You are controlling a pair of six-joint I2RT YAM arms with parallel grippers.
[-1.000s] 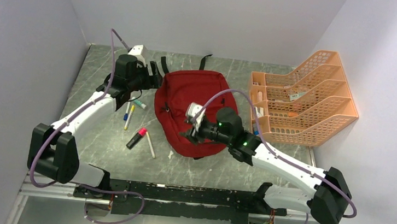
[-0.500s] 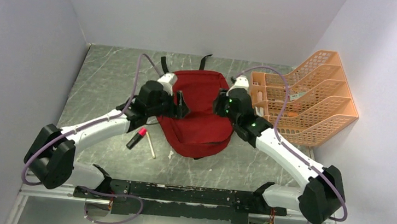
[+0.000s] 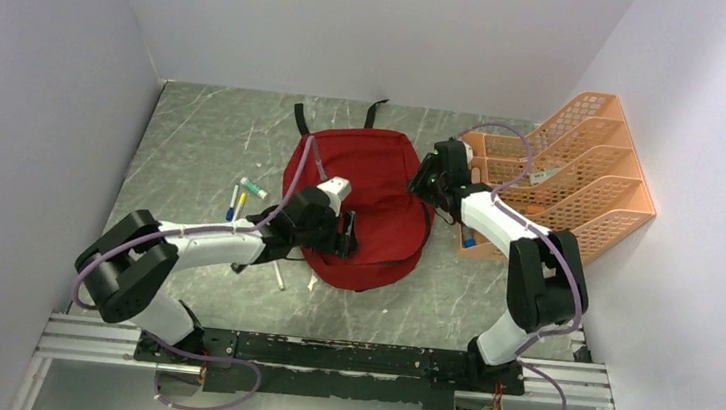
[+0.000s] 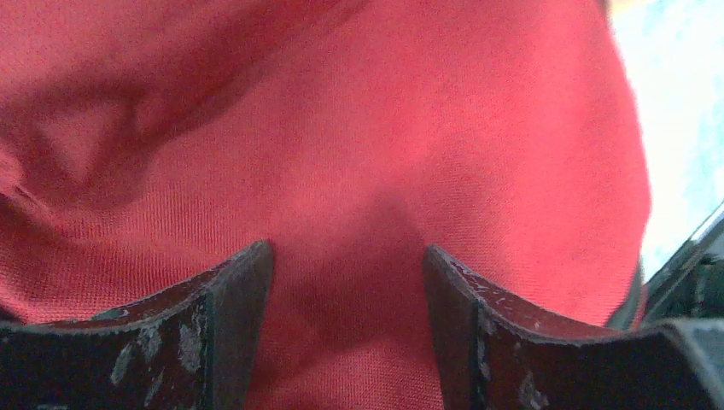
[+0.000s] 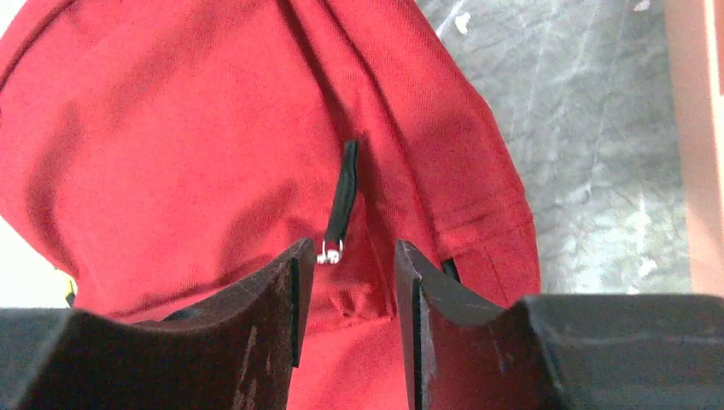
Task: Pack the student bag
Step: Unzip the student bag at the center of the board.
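Note:
The student bag (image 3: 370, 191), dark red with black straps, lies flat in the middle of the table. My left gripper (image 3: 348, 232) hovers low over its near left part. In the left wrist view the left gripper (image 4: 347, 248) stands open, and red fabric (image 4: 359, 128) fills the view and the gap between the fingers. My right gripper (image 3: 419, 183) is at the bag's right edge. The right gripper (image 5: 354, 243) is open, jaws fairly close together, with a black zipper pull (image 5: 344, 192) between its fingertips, nearer the left one.
An orange mesh file organizer (image 3: 563, 174) with items in it stands at the right, close behind my right arm. Pens (image 3: 241, 196) lie on the table left of the bag, and a thin white stick (image 3: 277, 275) lies by my left forearm. Walls enclose three sides.
My left gripper moved from the bag's far left corner onto its near part. My right gripper swung from the bag's front to its right edge by the organizer.

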